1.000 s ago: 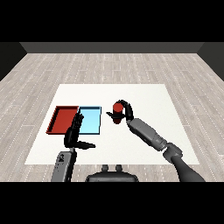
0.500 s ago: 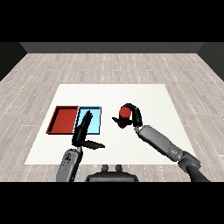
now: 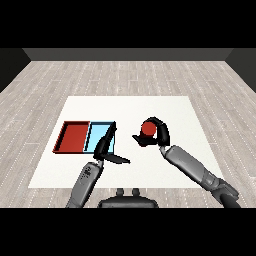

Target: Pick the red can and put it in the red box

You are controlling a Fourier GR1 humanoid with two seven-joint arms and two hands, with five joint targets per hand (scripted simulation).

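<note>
The right hand (image 3: pixel 156 133) has its fingers curled round the red can (image 3: pixel 148 128), apparently held above the tabletop (image 3: pixel 170 107); the left hand (image 3: pixel 106 150) hangs with straight fingers. The carry step seems in hand. Next, the can must travel past the light blue tray (image 3: pixel 96 134) to the red tray (image 3: pixel 74 136), well left of the holding fingers.

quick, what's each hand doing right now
Left hand: open, fingers straight, holding nothing, over the light blue tray.
Right hand: closed around the red can.

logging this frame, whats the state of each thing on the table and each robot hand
small red cylindrical can: held off the table by the right robot hand
right robot hand: curled round the can
left robot hand: open, holds nothing
flat red tray: nothing in it
flat light blue tray: nothing seen in it, part hidden
</note>
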